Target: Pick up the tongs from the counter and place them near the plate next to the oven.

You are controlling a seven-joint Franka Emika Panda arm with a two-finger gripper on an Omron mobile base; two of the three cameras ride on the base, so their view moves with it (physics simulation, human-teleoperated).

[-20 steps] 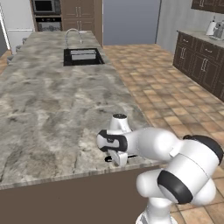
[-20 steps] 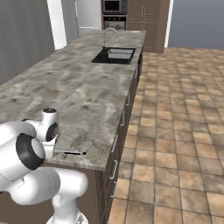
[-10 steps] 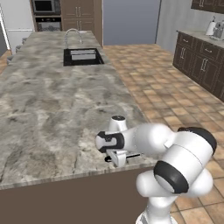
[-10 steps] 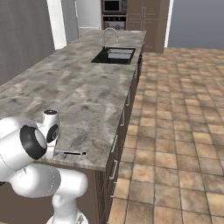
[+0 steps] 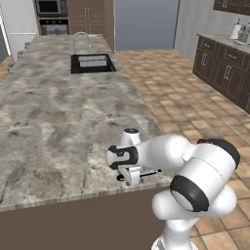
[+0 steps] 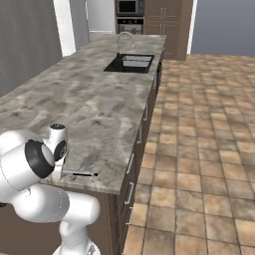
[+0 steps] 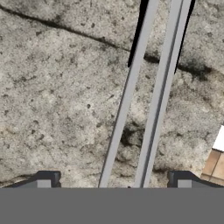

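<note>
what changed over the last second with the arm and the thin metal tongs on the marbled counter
Little changed: the white arm's elbow swung a bit, while the gripper stays low over the thin silver-grey metal tongs, jaws open, one on each side. Nothing was taken hold of. The tongs still lie near the edge of the marbled stone counter.

Bare counter surrounds the tongs; sink well apart.

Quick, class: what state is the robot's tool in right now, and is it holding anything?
Tool: open, fingertips either side of the thin silver-grey metal tongs lying on the marbled stone counter; nothing gripped yet.
</note>
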